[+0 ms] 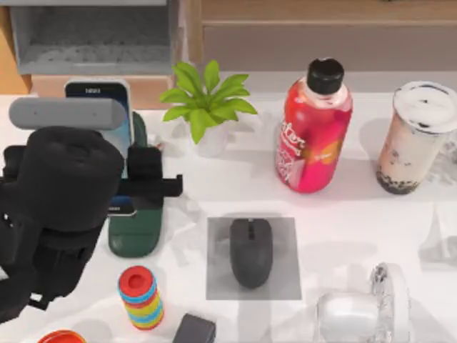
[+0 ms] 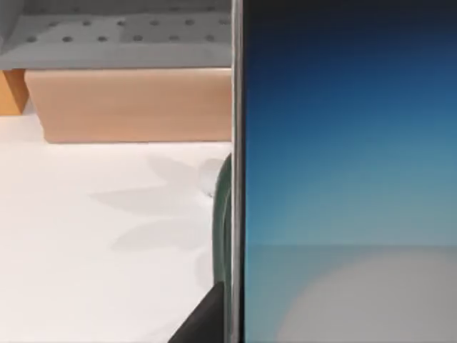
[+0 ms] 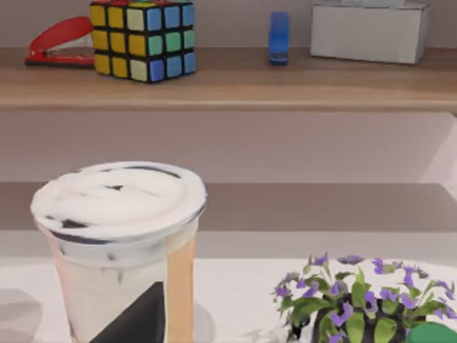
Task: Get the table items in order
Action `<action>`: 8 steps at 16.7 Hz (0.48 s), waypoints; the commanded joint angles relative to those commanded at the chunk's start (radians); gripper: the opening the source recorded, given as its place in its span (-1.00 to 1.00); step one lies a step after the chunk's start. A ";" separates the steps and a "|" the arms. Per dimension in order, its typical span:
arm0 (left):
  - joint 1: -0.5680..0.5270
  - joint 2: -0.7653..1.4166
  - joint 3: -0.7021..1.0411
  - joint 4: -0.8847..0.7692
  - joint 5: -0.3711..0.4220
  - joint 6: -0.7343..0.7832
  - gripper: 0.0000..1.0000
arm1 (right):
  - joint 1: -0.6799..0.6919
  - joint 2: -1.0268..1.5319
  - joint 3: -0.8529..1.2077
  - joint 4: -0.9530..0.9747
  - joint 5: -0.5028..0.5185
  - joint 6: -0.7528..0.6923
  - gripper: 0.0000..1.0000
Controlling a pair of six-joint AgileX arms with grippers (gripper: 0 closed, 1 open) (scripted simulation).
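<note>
My left gripper [image 1: 127, 180] is shut on the smartphone [image 1: 100, 107], which stands at the table's left over a dark green stand [image 1: 136, 229]. The phone's blue screen [image 2: 343, 171] sits very close in the left wrist view. The dark grey mouse [image 1: 250, 251] lies on a grey mat [image 1: 285, 282] in the middle front. The milk-tea cup [image 1: 415, 136] with dark pearls stands upright at the back right. In the right wrist view the cup [image 3: 118, 243] is close, with a dark part of my right gripper [image 3: 136, 318] against its front.
A red bottle [image 1: 313, 128] and a small potted plant [image 1: 207, 107] stand at the back. A stack of coloured rings [image 1: 141, 296] and a dark box [image 1: 194, 330] are at the front left, and a clear glass object [image 1: 368, 309] at the front right. A purple-flowered plant [image 3: 357, 307] is near the cup.
</note>
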 joint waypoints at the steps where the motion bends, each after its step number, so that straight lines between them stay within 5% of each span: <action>1: 0.011 -0.007 -0.006 0.011 0.016 0.007 -1.00 | 0.000 0.000 0.000 0.000 0.000 0.000 1.00; 8: 0.103 0.060 -0.012 0.119 0.113 -0.007 -1.00 | 0.000 0.000 0.000 0.000 0.000 0.000 1.00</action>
